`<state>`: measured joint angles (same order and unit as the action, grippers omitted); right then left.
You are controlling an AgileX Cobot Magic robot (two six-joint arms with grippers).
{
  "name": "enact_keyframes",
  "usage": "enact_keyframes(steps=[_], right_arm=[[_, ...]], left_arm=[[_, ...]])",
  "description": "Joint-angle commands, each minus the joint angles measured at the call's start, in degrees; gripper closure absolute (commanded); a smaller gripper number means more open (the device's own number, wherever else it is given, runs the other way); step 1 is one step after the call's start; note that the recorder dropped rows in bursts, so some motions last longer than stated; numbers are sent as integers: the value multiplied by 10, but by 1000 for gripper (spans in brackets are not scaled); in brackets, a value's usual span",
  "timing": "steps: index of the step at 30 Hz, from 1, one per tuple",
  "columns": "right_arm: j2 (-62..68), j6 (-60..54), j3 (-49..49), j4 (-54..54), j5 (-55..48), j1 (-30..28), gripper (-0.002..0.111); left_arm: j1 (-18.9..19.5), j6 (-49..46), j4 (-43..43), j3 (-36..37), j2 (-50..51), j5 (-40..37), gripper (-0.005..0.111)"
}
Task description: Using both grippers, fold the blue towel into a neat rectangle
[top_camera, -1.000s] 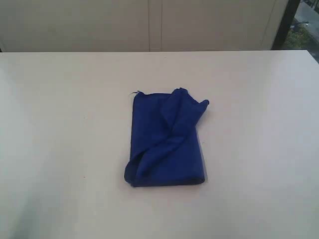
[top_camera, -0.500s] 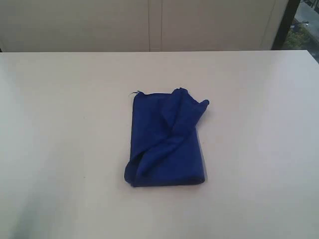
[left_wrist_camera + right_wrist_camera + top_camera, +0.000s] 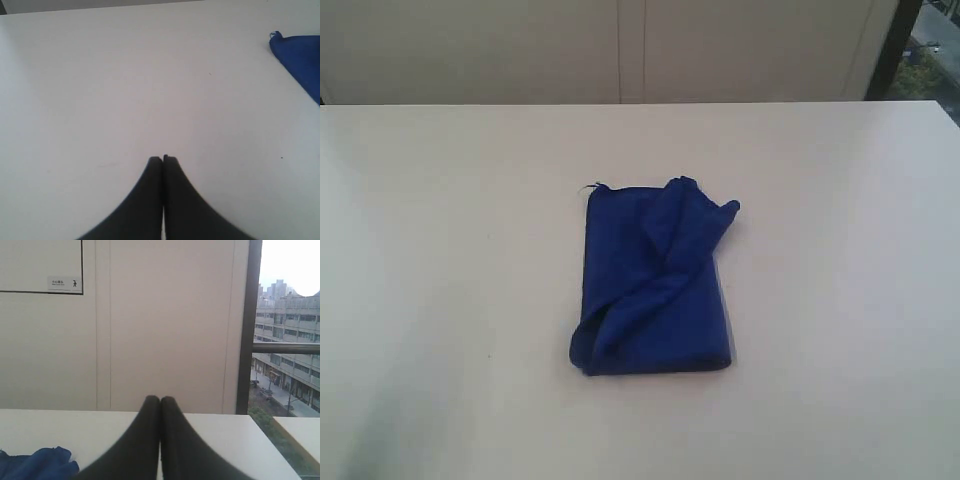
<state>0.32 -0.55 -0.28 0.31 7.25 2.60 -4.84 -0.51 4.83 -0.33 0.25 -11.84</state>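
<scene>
We had the blue towel [image 3: 655,290] lying near the middle of the worktop [image 3: 440,250], well apart from every edge. It sat as a rough rectangle, but a loose flap ran rumpled across its top, from the far right corner down to the near left one, and one tip poked out past the far right side. Neither arm showed in the exterior view. The left gripper [image 3: 163,159] hung over bare worktop, jaws pressed together with nothing between them, and only a towel corner showed, well apart from it. The right gripper [image 3: 160,399] was likewise pinched closed and empty, facing the pale wall [image 3: 165,315] and the window [image 3: 285,340].
</scene>
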Motion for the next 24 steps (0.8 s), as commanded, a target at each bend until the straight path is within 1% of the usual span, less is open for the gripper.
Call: enact_keyframes(steps=[1, 3, 5, 9, 11, 13, 16, 24], right_arm=[[-3, -6, -15, 1, -61, -3, 108], [-3, -6, -49, 1, -124, -3, 108], [11, -7, -77, 1, -159, -3, 108], [106, -5, -171, -3, -243, -3, 108], [184, 24, -248, -3, -326, -3, 108], [244, 25, -303, 1, -363, -3, 108], [295, 24, -338, 1, -345, -3, 108], [303, 25, -333, -3, -332, -3, 108]], left_arm=[[1, 5, 2, 3, -3, 2, 107], [1, 5, 2, 3, -3, 2, 107], [1, 5, 2, 3, -3, 2, 107], [1, 5, 2, 3, -3, 2, 107], [1, 5, 2, 3, -3, 2, 107], [1, 5, 2, 3, -3, 2, 107], [1, 5, 2, 3, -3, 2, 107], [1, 5, 2, 3, -3, 2, 107]])
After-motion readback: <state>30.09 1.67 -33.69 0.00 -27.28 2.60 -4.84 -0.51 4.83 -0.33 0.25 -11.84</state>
